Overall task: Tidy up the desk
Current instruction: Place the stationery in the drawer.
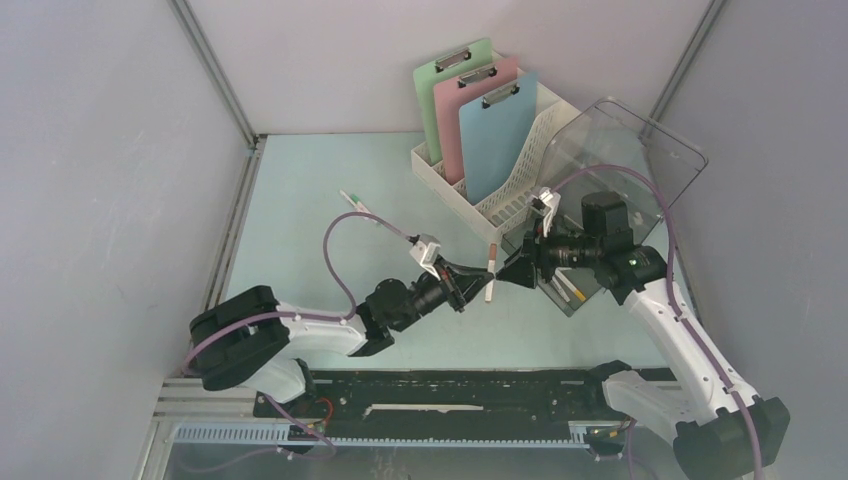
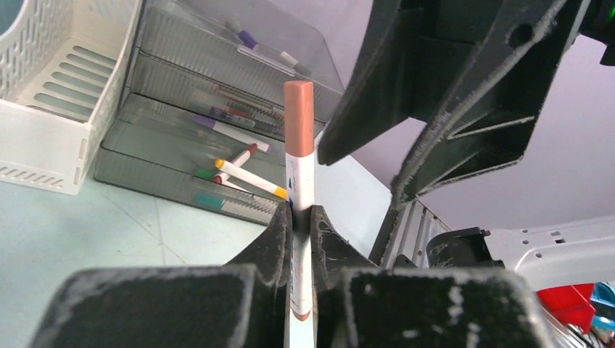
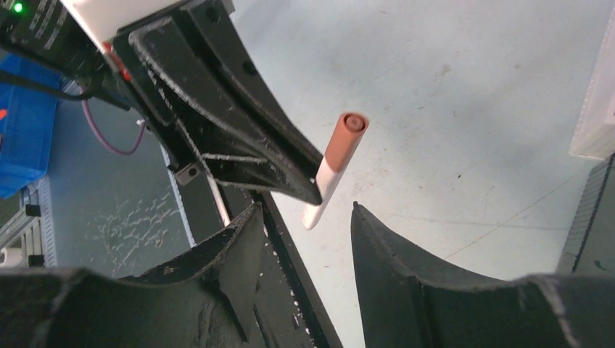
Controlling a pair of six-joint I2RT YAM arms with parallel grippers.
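My left gripper [image 1: 478, 285] is shut on a white marker with a reddish-brown cap [image 1: 491, 268], holding it upright above the pale mint desk [image 1: 300, 200]. In the left wrist view the marker [image 2: 299, 138] stands clamped between the two pads, with the gripper [image 2: 301, 217] closed on its lower barrel. My right gripper [image 1: 515, 272] faces it from the right, open, with nothing between its fingers. The right wrist view shows the marker [image 3: 337, 159] just beyond the gripper's [image 3: 304, 210] spread tips, apart from both, over the desk [image 3: 471, 109].
A white file rack [image 1: 500, 200] at the back holds green, pink and blue clipboards [image 1: 480, 120]. Next to it a smoky tiered organizer [image 1: 620, 160] holds several markers [image 2: 246, 174]. A loose pen [image 1: 353, 200] lies on the desk to the left.
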